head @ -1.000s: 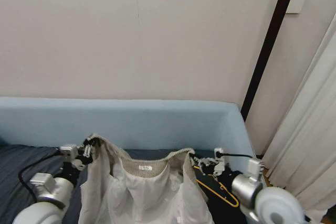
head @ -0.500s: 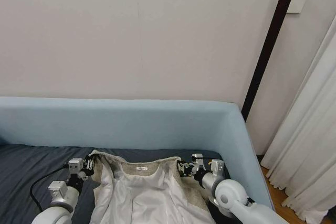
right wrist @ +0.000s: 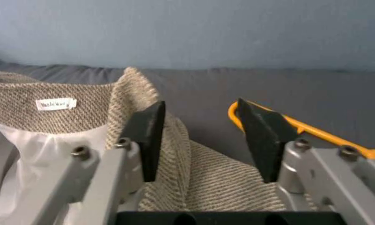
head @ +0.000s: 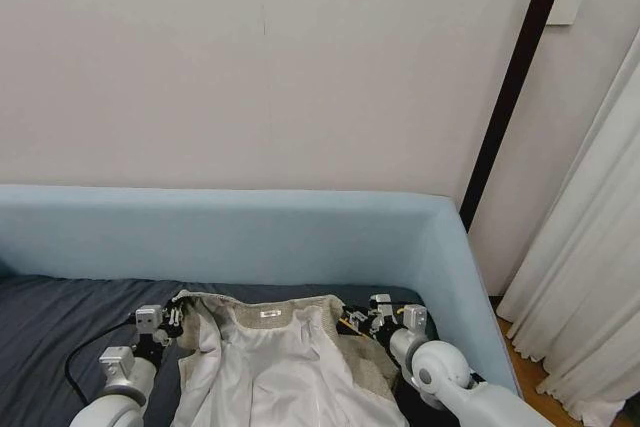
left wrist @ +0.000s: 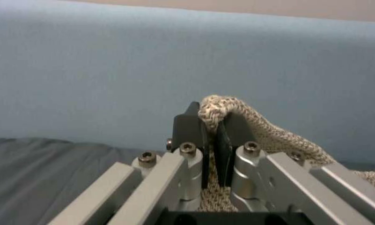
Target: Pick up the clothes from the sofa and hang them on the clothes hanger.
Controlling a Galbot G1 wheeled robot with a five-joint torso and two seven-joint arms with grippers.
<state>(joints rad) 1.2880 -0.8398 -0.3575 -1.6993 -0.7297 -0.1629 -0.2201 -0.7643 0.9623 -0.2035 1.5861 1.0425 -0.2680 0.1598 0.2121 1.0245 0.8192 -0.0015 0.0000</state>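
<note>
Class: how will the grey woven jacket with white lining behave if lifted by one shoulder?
Probably floppy: the grey woven jacket lies in folds on the blue sofa. Held only by the left gripper, shut on its edge, it would likely sag sideways. Its smooth white lining may slip.

White neck label (right wrist: 56, 103) on the jacket (right wrist: 200, 180), lettering illegible.

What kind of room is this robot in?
Probably a living room at home: a light blue fabric sofa, a long white curtain beside it, and a grey tweed jacket on the seat.
</note>
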